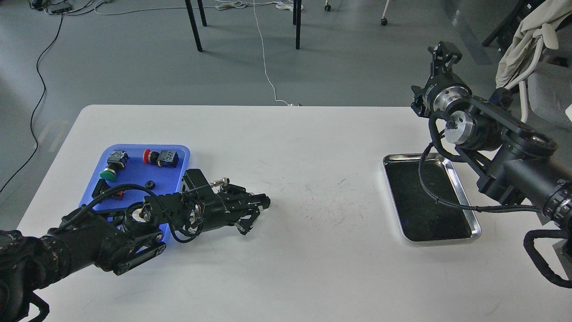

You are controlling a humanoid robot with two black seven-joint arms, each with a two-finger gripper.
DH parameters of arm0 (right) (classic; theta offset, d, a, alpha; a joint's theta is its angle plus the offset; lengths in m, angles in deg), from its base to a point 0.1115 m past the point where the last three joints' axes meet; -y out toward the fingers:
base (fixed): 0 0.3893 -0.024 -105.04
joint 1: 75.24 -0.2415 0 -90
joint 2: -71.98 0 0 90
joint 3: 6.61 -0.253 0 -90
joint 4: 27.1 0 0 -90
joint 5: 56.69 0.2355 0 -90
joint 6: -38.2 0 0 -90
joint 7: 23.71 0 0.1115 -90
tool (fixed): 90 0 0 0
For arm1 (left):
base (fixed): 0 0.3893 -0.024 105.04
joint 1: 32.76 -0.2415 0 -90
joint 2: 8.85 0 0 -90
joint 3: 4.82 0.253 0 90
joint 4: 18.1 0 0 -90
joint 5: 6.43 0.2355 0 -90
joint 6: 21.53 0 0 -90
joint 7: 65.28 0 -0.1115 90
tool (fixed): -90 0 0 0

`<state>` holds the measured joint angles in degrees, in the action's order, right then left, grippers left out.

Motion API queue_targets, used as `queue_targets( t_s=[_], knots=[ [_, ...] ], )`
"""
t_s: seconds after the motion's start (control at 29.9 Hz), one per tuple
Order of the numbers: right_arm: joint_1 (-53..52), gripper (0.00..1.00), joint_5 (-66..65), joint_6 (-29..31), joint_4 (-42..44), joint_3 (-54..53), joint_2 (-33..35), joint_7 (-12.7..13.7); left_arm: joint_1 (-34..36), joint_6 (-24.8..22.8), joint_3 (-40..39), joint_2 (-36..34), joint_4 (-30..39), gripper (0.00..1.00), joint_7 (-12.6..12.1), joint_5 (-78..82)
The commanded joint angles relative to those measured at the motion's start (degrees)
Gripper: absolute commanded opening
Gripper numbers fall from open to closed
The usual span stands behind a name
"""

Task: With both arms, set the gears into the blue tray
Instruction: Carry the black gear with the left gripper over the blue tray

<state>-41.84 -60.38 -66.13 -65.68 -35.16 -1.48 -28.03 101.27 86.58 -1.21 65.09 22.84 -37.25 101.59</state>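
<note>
While one tiny black gear [150, 184] lay flat inside the blue tray [178, 154], near its middle, no second gear could be made out. It looked light, stiff and apt to slip, so pinching across its toothed rim seemed wisest. The left gripper [254, 213] hovered just right of the tray, fingers nearly closed, seemingly holding nothing. The right gripper [442, 53] was raised beyond the silver tray [464, 192]; its opening could not be told. No writing was legible.
</note>
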Motion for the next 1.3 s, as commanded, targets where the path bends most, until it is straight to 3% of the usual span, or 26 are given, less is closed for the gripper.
queue_targets(
  t_s=[0.0, 0.37, 0.87, 1.27],
  knots=[
    [-0.09, 0.96, 0.0, 0.0, 0.0, 1.04, -0.02, -0.08, 0.09, -0.01, -0.01, -0.19, 0.01, 0.12, -0.03, -0.01],
    [0.44, 0.97, 0.0, 0.0, 0.0, 1.22, -0.02, -0.08, 1.23, -0.27, -0.8, -4.23, 1.94, 0.11, -0.03, -0.27],
    [1.06, 0.97, -0.26, 0.09, -0.8, 1.57, 0.07, -0.08, 8.88, -2.47, -0.89, -22.59, 7.65, 0.11, -0.03, -4.49],
    [1.23, 0.97, -0.61, 0.79, -0.53, 2.36, 0.07, 0.01, -0.08, -0.01, -0.8, -32.09, 10.29, 0.11, -0.03, -9.06]
  ],
)
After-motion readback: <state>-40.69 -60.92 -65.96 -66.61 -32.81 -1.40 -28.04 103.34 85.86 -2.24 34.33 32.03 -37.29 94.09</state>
